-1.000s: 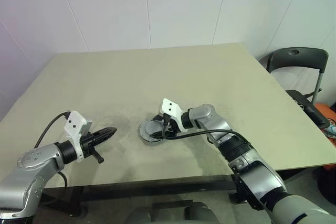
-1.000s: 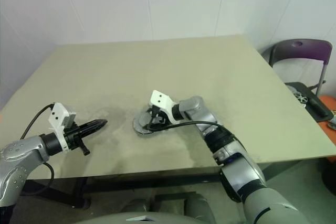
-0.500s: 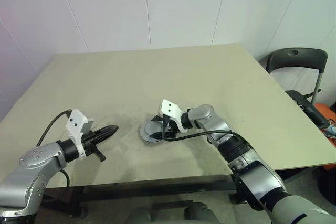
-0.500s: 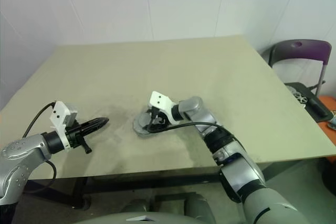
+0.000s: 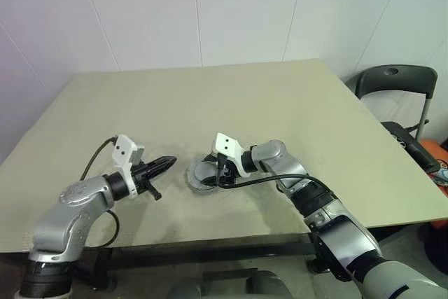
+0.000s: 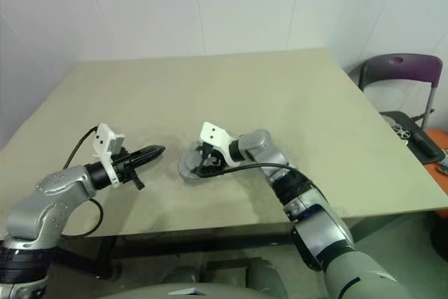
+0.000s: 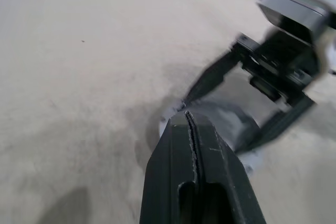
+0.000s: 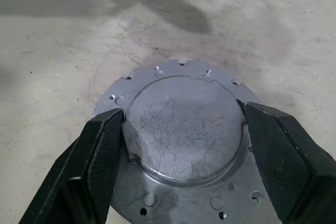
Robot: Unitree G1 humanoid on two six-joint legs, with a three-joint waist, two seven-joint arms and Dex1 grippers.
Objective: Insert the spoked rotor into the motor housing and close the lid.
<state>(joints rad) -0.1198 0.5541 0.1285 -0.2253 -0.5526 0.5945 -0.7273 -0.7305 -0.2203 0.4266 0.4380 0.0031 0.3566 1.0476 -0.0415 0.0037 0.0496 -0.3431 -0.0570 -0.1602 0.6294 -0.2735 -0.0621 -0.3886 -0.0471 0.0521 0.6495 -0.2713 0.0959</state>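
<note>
Lid lies flat on the desk, its raised centre between the right fingers, which touch it; left fingers pressed together just beside it.

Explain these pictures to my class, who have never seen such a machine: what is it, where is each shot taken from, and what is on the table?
It is a humanoid robot with two arms, each ending in a two-fingered black gripper. Two pictures come from cameras in its head, looking down over a beige table. The other two come from cameras on its wrists, looking along the fingers. The right gripper has its fingers on either side of the raised middle of a grey round metal part with a notched edge, lying flat on the table; it looks like the lid. The left gripper is shut, holds nothing and points at that part from the side. A chair stands beside the table.
</note>
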